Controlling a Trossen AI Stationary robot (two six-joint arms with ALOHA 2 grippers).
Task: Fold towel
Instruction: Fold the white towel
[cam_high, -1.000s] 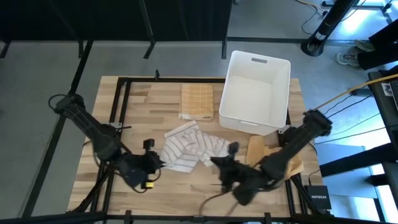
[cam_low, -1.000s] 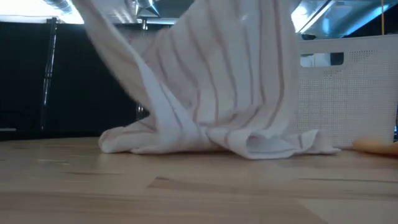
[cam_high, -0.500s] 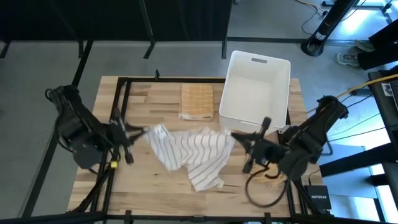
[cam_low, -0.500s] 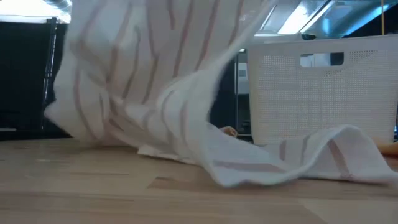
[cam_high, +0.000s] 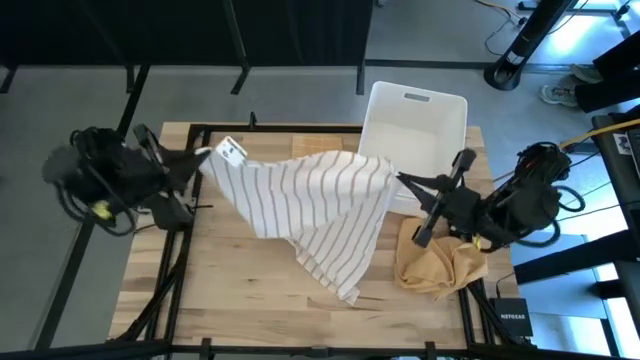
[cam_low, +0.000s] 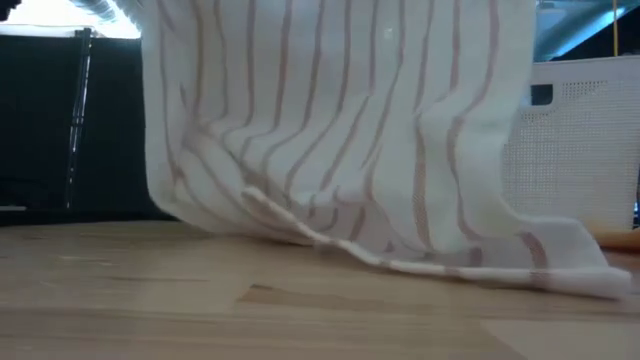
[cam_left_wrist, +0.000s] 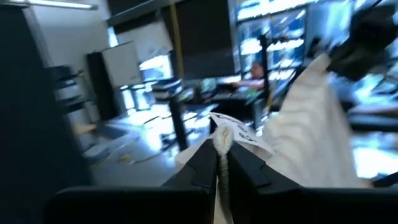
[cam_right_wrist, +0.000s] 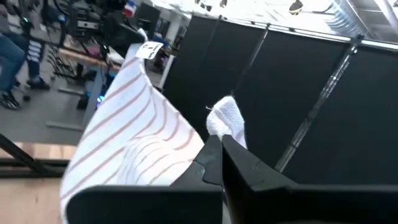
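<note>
A white towel with thin brown stripes (cam_high: 320, 200) hangs spread between my two grippers, high above the wooden table. My left gripper (cam_high: 203, 160) is shut on its upper corner at the table's left, next to a white label (cam_high: 231, 150). My right gripper (cam_high: 398, 178) is shut on the other upper corner, in front of the white bin. The towel's lower part (cam_low: 480, 268) trails on the tabletop, its lowest corner (cam_high: 346, 290) toward the near edge. My left gripper pinches the towel's upper corner (cam_left_wrist: 222, 142) between its two fingers, just beside the sewn-in label (cam_left_wrist: 241, 132). The fingers point level, from the table's left. The cloth hangs below the hold. My right gripper pinches the other upper corner, bunched into a small wad (cam_right_wrist: 226, 119) that sticks out past the fingertips. The fingers point level, from the table's right. The upper edge (cam_right_wrist: 134, 78) runs fairly straight away toward the other gripper, and the cloth hangs below it.
A white plastic bin (cam_high: 425, 120) stands at the far right. A folded orange checked cloth (cam_high: 312, 148) lies beside it, partly hidden by the towel. A crumpled tan cloth (cam_high: 436, 266) lies at the near right. A black frame (cam_high: 195, 190) runs along the table's left side.
Both grippers have risen further from nearer the front edge, moved apart toward the left and right sides, and tipped up from a slant to level. The towel has gone from hanging bunched to a spread sheet hanging between them, with only its lower part left on the table.
</note>
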